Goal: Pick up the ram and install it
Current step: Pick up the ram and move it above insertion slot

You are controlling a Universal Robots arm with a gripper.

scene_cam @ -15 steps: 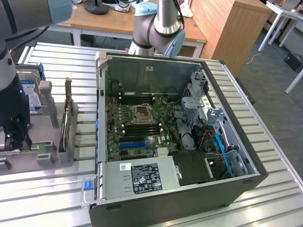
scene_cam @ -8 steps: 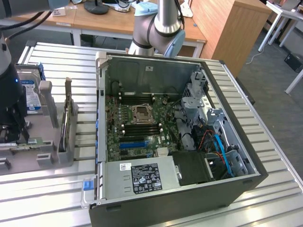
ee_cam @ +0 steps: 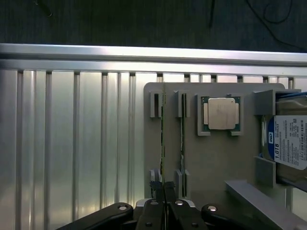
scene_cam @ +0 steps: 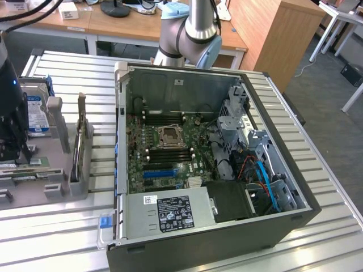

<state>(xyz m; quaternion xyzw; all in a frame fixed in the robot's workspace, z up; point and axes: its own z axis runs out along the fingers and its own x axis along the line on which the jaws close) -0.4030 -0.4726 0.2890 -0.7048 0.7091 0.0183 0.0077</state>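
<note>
The pick-up is judged to be in hand: the ram point(ee_cam: 163, 139), held on edge above the grey tray point(ee_cam: 216, 163), is pinched by the gripper's point(ee_cam: 163, 191) closed fingers point(ee_cam: 155, 191), so carrying it to the computer is called for.

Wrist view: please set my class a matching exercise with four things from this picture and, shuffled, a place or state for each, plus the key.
Things:
1. ram
2. processor
3. hard drive
4. hand

Descriptions:
A. lies flat, metal lid up, on the grey holder
B. closed on the end of a thin board
C. held on edge, gripped at one end
D. carries a blue-and-white label

Pairs: 1-C; 2-A; 3-D; 4-B
</note>
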